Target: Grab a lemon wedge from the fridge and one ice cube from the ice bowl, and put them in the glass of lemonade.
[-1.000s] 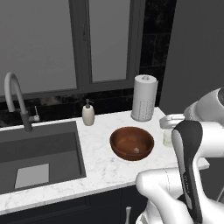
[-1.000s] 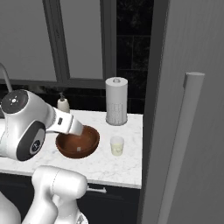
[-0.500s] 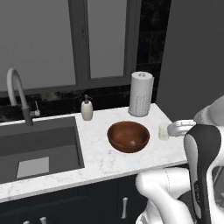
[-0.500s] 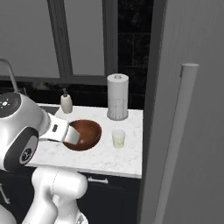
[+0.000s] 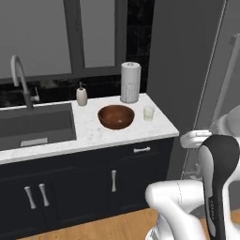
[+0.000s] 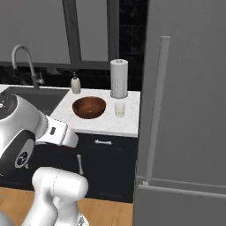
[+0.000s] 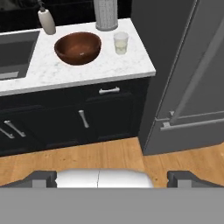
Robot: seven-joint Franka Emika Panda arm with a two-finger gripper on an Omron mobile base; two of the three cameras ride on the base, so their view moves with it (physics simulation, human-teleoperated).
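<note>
The fridge [image 6: 190,88] stands shut at the right end of the counter, its long bar handle [image 6: 156,110] facing me; it also shows in the hand view [image 7: 192,74]. The lemon wedge is hidden. On the white counter sits the reddish-brown ice bowl [image 5: 116,116] [image 6: 89,107] [image 7: 78,47], with a tiny pale speck inside that may be an ice cube [image 7: 81,54]. The glass of lemonade [image 5: 149,112] [image 6: 119,110] [image 7: 120,43] stands just right of the bowl. My gripper [image 7: 112,178] is open and empty, held back from the counter and above the wooden floor, its fingertips [image 7: 43,177] wide apart.
A white paper-towel roll [image 5: 130,82] and a cream soap dispenser [image 5: 81,95] stand at the back of the counter. A dark sink [image 5: 37,124] with a curved faucet [image 5: 18,79] lies to the left. Dark cabinets [image 7: 87,118] with metal handles run below.
The whole scene has shifted: the base has backed away from the counter, so counter and bowl look farther off and more of the fridge and the floor show. The gripper stays open.
</note>
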